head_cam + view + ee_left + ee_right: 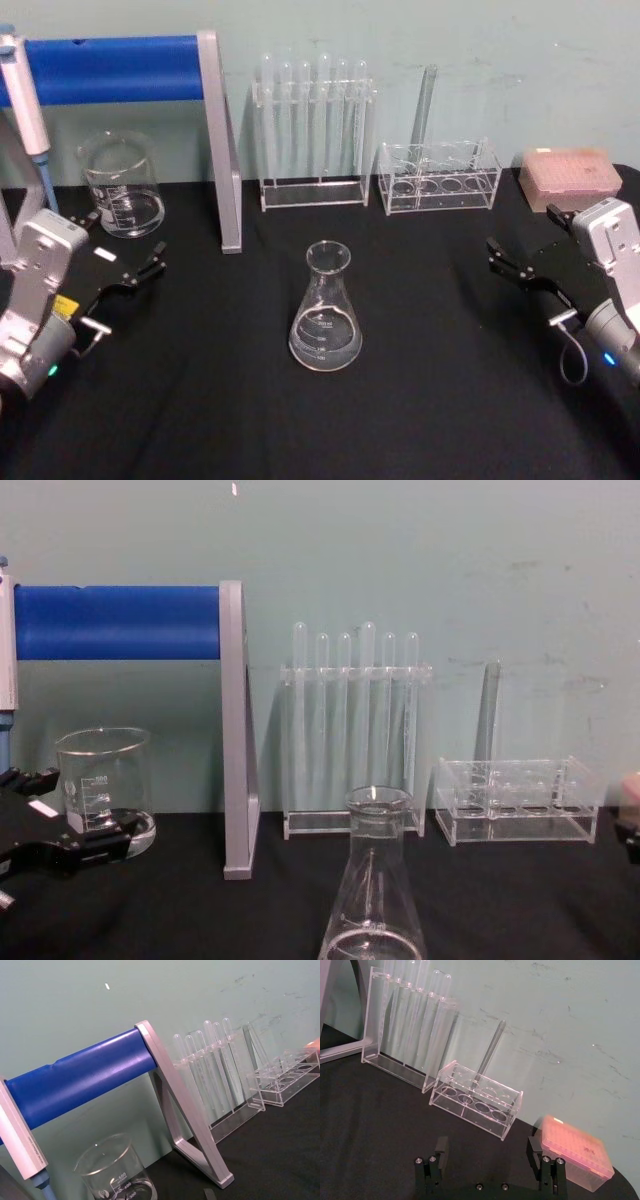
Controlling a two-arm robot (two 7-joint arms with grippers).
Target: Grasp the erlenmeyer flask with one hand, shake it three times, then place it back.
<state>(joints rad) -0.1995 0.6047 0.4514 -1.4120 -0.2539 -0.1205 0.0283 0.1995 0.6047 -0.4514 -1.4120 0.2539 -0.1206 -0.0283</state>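
Left gripper (125,242) sits low over the black cloth (430,400) on my left side, with its fingers spread wide and nothing between them. Right gripper (525,235) mirrors it on the opposite side, jaws equally wide and empty. Its wrist view shows the two fingers (440,1146) well apart above the cloth.

Erlenmeyer flask (325,312): upright on the cloth, between the two grippers and well apart from both. It stands off to the left gripper's right and off to the right gripper's left. It is nearer to the robot's body than either set of fingertips. Neither gripper touches it.

Ahead of the left gripper:
- Beaker (120,185), upright, near the fingertips but apart from them.
- Stand with a blue bar (110,68). Its gray leg (222,150) comes down to the cloth ahead and to this gripper's right, between the beaker and the flask's side of the table.

Ahead of the right gripper:
- Pink box (568,178), close beyond the fingertips. I cannot tell whether the nearer finger touches it.
- Low clear rack (438,180), ahead and to this gripper's left, with a single tube (425,105) leaning in it.
- Tall rack of test tubes (315,130), further left again, against the wall beyond the flask and well apart from both grippers.
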